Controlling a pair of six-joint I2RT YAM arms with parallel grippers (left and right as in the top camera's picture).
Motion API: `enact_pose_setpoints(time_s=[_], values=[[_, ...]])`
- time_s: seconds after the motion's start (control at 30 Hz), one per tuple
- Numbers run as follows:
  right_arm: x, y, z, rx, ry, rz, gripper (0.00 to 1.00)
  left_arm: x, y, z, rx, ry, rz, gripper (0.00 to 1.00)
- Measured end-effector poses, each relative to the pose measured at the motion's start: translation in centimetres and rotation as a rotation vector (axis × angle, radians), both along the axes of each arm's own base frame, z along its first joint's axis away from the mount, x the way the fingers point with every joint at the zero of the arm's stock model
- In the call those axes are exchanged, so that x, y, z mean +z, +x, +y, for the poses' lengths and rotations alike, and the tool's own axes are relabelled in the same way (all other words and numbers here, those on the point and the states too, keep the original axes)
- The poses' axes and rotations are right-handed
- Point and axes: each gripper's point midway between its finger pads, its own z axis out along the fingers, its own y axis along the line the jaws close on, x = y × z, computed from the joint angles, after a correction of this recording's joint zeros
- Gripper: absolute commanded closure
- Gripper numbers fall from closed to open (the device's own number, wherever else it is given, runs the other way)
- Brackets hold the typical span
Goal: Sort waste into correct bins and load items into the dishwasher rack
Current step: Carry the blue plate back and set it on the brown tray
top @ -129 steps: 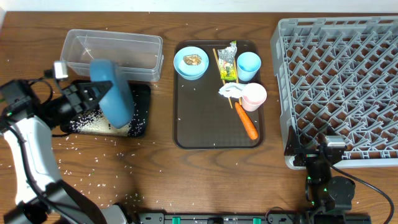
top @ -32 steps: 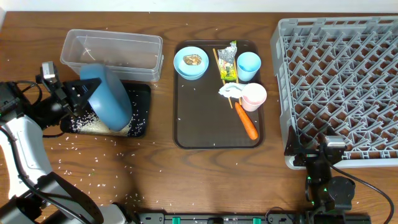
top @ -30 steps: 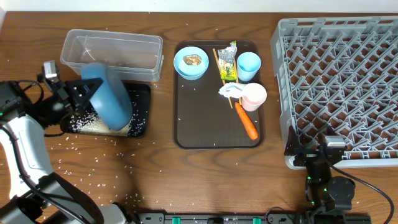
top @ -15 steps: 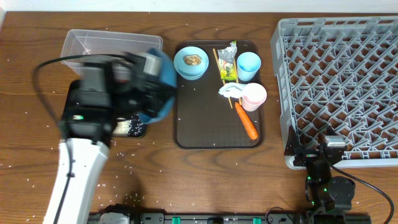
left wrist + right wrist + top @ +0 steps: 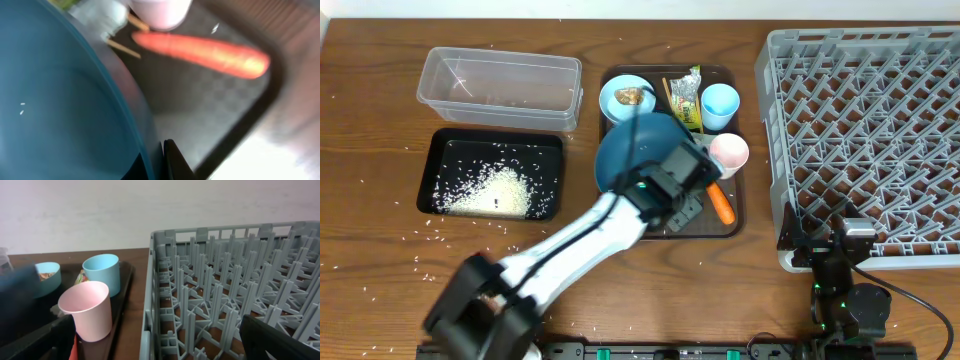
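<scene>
With left fingers point(image 5: 174, 161) clamped on the large blue bowl point(image 5: 632, 152) and right fingers point(image 5: 280, 342) apart, I should lower it onto the brown tray beside the pink cup point(image 5: 730, 152).

No text, label, brand or number is showing legibly in any view. The yellow-green foil wrapper point(image 5: 689, 100) is showing coloured markings, but they are appearing too small and blurred to read.

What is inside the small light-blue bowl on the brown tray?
A small brown food lump lies in the small light-blue bowl. The large blue bowl covers its near rim, so that part of the inside cannot be seen.
</scene>
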Motion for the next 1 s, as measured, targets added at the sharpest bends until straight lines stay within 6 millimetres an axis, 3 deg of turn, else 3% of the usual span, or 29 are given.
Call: enact_pose_setpoints(time_s=[0.13,0.3,0.57,0.77,0.87,1.0], values=[[0.0,0.0,0.0,0.000,0.000,0.000,0.01,-3.2,0.0,0.3,-0.004,0.083,0.029,0.94],[0.0,0.0,0.0,0.000,0.000,0.000,0.01,-3.5,-0.1,-0.1,-0.013,0.077,0.031,0.93],[0.0,0.0,0.0,0.000,0.000,0.000,0.01,-3.4,-1.0,-1.2,-0.063,0.077,0.025,0.52],[0.0,0.0,0.0,0.000,0.000,0.000,0.01,-3.6,-1.9,-1.0,-0.056,0.091,0.050,0.40],[0.0,0.0,0.0,0.000,0.000,0.000,0.01,-2.4,-1.6,-0.7,-0.031,0.068,0.038,0.39],[0.0,0.0,0.0,0.000,0.000,0.000,0.01,2.3,0.4,-0.6,0.021,-0.026,-0.046,0.34]])
